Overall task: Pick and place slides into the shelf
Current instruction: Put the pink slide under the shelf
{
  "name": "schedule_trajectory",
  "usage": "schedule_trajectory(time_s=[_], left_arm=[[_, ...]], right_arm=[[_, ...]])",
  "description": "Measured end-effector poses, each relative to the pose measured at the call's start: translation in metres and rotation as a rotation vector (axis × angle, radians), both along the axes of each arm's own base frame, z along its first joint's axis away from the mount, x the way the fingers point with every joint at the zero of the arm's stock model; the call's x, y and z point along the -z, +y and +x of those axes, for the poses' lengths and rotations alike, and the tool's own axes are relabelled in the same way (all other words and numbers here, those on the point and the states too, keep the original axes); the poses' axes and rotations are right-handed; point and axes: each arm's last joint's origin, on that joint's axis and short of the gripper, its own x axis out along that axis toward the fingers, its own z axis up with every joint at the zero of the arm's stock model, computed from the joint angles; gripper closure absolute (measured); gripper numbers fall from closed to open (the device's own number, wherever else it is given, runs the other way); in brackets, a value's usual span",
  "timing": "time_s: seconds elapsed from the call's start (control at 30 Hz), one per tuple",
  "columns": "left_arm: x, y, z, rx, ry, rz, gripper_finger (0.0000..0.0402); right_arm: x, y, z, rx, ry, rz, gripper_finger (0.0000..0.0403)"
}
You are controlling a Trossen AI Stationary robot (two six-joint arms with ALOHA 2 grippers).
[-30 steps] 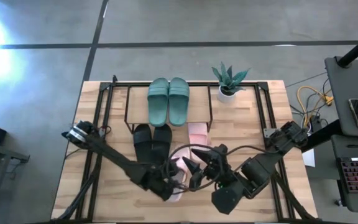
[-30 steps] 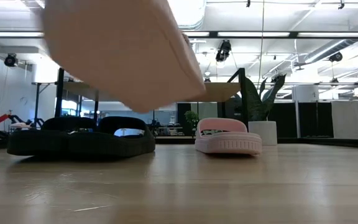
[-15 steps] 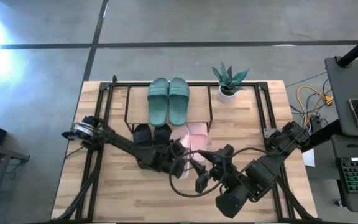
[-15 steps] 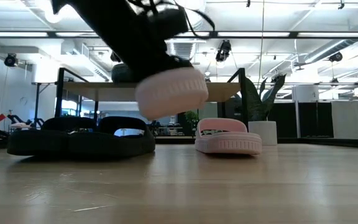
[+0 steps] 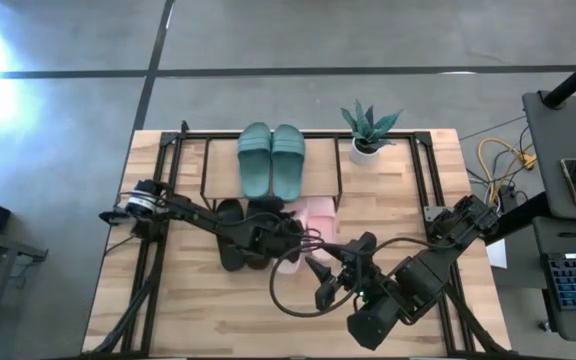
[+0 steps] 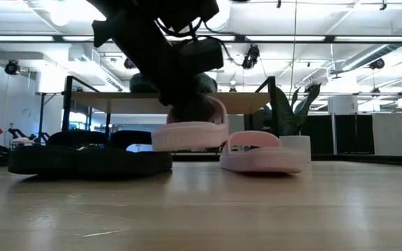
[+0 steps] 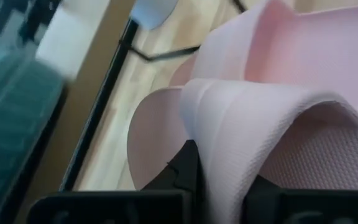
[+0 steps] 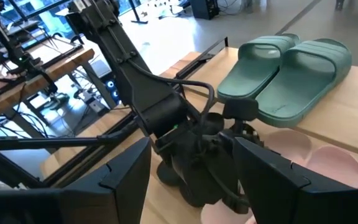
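My left gripper is shut on a pink slide, in front of the shelf near the table's middle. In the low view this slide hangs level just above the table. The second pink slide lies sole down beside it under the shelf's right part. The black pair lies sole down on the table under the shelf's left part. The green pair lies on the shelf's top board. My right gripper is open, near of the held slide and touching nothing. My left gripper holds the pink slide by its wide strap, pinched between the two fingers. The fingers come from above, slanting from the table's left. The slide is lifted clear of the table and hangs about level below the gripper.
A small potted plant stands at the far right beside the shelf. Black frame rods run along the table's left and right sides. Bare wood lies at the near edge. The right wrist view shows the left arm close ahead.
My left gripper has carried the pink slide from the near middle toward the far edge and the shelf, and down. The slide was tipped and high and now hangs level just above the table beside the other pink slide. My right gripper has drawn back slightly toward the near edge.
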Motion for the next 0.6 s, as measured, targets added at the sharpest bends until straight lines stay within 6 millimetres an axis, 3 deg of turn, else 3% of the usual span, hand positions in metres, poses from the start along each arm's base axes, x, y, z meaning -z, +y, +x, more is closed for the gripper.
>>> schedule_trajectory(time_s=[0.17,0.6], left_arm=[[0.002,0.003,0.001,0.056,0.046,0.057,0.0401],[0.011,0.021,-0.002,-0.032,-0.001,-0.049,0.0401]], right_arm=[[0.0,0.0,0.0,0.0,0.0,0.0,0.0183],[0.001,-0.001,-0.001,-0.004,0.021,-0.012,0.0183]])
